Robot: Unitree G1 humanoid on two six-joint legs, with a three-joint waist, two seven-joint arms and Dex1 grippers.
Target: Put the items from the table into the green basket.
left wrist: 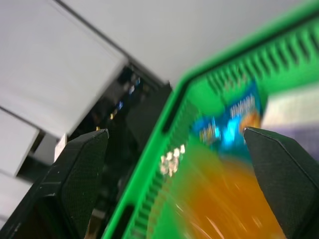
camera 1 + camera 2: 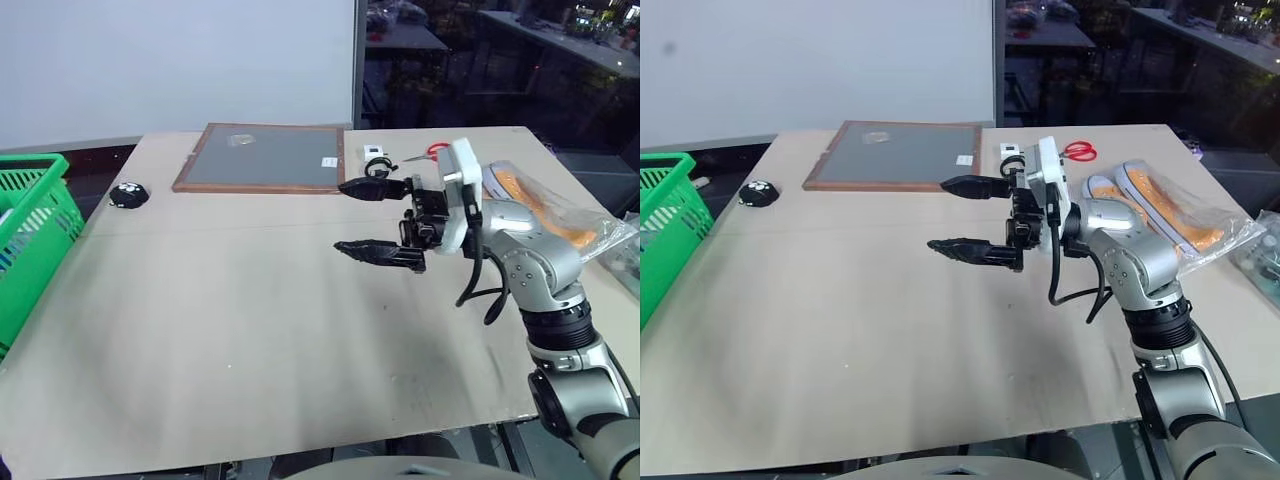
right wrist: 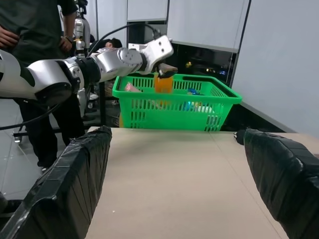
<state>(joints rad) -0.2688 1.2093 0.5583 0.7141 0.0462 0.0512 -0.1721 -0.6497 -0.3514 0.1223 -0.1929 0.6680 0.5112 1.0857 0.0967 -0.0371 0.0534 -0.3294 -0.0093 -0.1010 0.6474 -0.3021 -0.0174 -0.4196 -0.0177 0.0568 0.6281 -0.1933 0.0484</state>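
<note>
The table [image 2: 250,330] lies under the right gripper [image 2: 938,214]. This gripper hangs above the board with its two fingers wide apart and nothing between them. The green basket [image 3: 174,107] stands past the table edge, well apart from the right gripper and straight ahead of its fingers, and directly below the left gripper [image 3: 166,73]. The left arm is therefore clearly the nearer one. The left gripper's fingers [image 1: 79,174] are spread wide. The orange bottle [image 3: 163,83] is just under them, over the inside of the basket, with its long axis about upright. We judge that it is released, not gripped, and needs only to drop. Lower in the basket, below the left gripper, we see a pink packet [image 3: 130,88] and something blue that we cannot identify.
</note>
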